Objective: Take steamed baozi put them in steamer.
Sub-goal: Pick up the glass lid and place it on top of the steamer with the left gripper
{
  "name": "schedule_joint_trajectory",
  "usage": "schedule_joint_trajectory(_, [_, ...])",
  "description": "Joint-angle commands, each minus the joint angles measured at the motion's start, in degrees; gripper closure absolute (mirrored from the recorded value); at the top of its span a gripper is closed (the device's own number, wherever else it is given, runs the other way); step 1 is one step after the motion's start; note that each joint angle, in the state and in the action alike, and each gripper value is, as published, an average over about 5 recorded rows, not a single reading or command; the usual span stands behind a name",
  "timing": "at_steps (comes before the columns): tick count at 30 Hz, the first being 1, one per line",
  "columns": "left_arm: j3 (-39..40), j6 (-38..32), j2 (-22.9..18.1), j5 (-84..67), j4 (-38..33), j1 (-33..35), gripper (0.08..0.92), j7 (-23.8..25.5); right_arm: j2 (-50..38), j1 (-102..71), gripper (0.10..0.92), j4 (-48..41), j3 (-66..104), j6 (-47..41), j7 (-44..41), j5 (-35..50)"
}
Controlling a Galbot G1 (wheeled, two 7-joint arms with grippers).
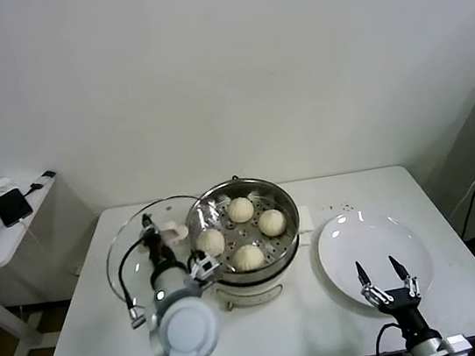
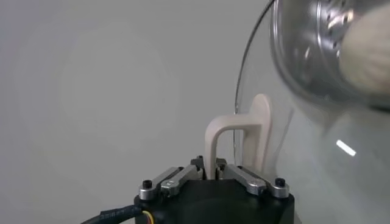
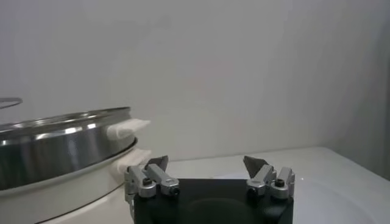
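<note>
Four steamed baozi point(image 1: 244, 232) sat on the perforated tray inside the steamer point(image 1: 249, 269), which stood mid-table. Going left to right, you had the left gripper point(image 1: 152, 240) pinched shut on the cream handle point(image 2: 239, 143) of the round glass lid point(image 1: 128, 251), the lid tilted up on edge just left of the steamer's rim. Next came the steamer itself: shiny steel wall, cream-white electric base, the buns smooth, domed and matte, well spaced on the tray. To its right lay the flat white plate point(image 1: 411, 246), glossy and bare, toward the table's right front corner, and above its near rim hovered the right gripper point(image 1: 386, 279), fingers spread wide and holding nothing. I'd judge the buns light, soft and easily dented, so you'd take one gently across its sides. The lid looked stiff, slippery and breakable; the handle was your only safe hold.
</note>
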Motion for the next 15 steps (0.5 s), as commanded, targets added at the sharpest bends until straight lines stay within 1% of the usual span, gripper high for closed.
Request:
schedule_joint_trajectory(1, [10.2,1.9,-2.8,1.6,5.7,-7.9,0.839,3.2,0.4,0.2,0.203,-0.4,0.4,0.0,-0.1,0.0])
schedule_joint_trajectory(10, [15.8,3.4,-2.8,-2.3,9.4,-11.3,0.839,3.4,0.9,0.5,0.203,-1.9,0.5,0.1,0.0,-0.3])
schedule_joint_trajectory(15, [18.9,4.9,-2.8,-5.6,12.5,-14.7,0.839,3.5,1.6,0.8,0.203,-2.1,0.6,0.1,-0.1,-0.7])
